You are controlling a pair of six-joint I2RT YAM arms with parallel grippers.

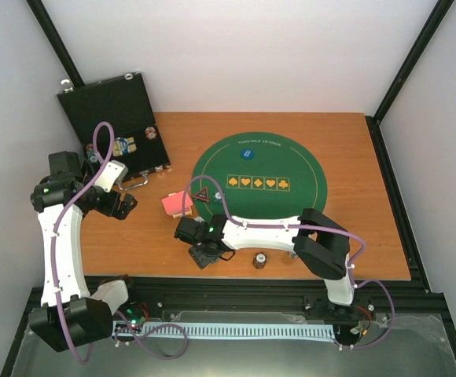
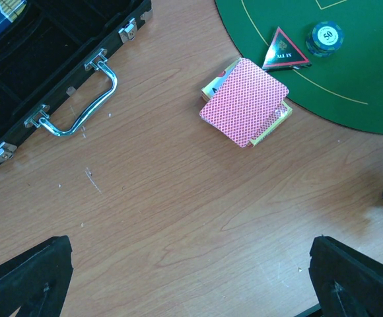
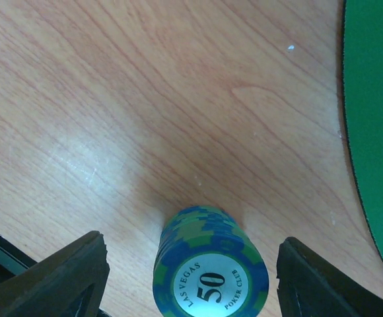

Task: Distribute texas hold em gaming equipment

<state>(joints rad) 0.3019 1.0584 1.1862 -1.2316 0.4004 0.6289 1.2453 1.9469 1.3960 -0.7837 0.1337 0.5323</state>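
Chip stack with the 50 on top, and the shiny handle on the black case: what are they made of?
Chip stack: probably plastic or a clay-like composite. The blue and green striped edges look matte, and the white printed label on top has a slight sheen.
Handle: looks like polished metal, because it is silvery and shows bright reflections along its curve.

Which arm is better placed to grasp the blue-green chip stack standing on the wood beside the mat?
Right. The right gripper is open, with the chip stack between its fingers. The left gripper, also open, hangs over bare wood by the case, away from the stack.
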